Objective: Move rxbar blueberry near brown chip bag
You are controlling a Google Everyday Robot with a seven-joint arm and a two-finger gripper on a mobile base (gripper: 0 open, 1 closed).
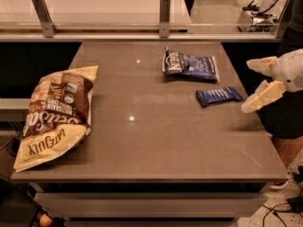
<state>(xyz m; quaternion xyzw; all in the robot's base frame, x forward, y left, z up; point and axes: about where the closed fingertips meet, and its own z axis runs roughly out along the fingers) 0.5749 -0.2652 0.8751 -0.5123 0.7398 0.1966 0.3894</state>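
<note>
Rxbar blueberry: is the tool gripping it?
No, the rxbar blueberry lies flat on the table, while the tool hangs open just right of it, at the table's right edge.

A grey-brown table is shown with a brown chip bag laid at its left edge, a blue Kettle bag toward the far right, an rxbar blueberry just in front of it, and the gripper, fingers apart, held beside the bar.
</note>
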